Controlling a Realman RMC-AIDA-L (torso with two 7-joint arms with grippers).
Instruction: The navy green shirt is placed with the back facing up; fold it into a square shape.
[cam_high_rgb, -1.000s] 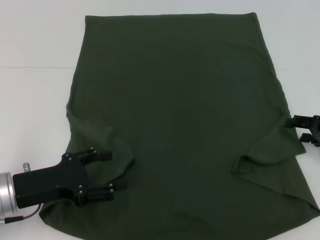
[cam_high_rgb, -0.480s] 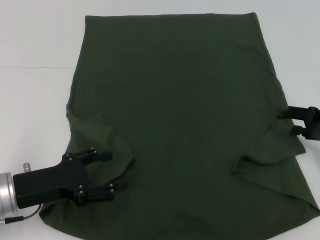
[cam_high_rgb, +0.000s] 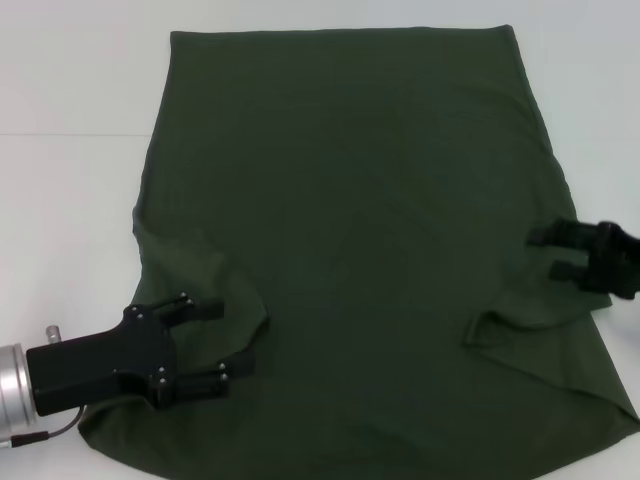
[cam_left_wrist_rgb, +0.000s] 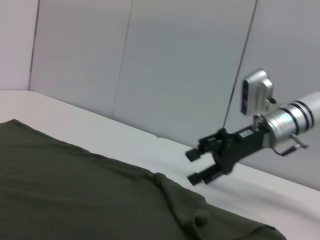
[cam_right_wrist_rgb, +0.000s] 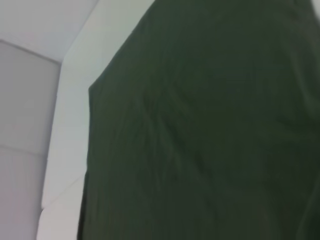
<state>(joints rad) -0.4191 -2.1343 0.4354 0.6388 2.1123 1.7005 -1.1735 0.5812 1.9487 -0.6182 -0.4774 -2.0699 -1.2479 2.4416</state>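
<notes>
Left tool (cam_high_rgb: 222, 343): seen nearest in the head view, low at the robot's left over the folded-in left sleeve; its two fingers are parted with a clear gap, one above and one below the sleeve's edge, and nothing is pinched between them.
Left sleeve (cam_high_rgb: 205, 290): seen tucked inward onto the body of the shirt, lying in soft rumples.
Right tool (cam_high_rgb: 562, 252): seen at the robot's right, over the shirt's right edge; its fingers are spread wide and nothing is gripped. The same tool is picked out in the left wrist view (cam_left_wrist_rgb: 200, 165), hanging just above the cloth with daylight between the fingers.
Right sleeve (cam_high_rgb: 520, 315): seen folded inward too, its edge curled near the right tool.
Navy green shirt (cam_high_rgb: 350, 180): spread flat across the white table (cam_high_rgb: 70, 180), running from the near edge well out to the far hem; it fills most of the right wrist view (cam_right_wrist_rgb: 210, 125).
Handling: a light, limp, non-fragile cloth is judged here; it will sag and drag rather than hold a line, so shallow pinches are called for.
Where to grip: the outer side edges near the sleeves are judged best, both layers being taken together and lifted evenly.
</notes>
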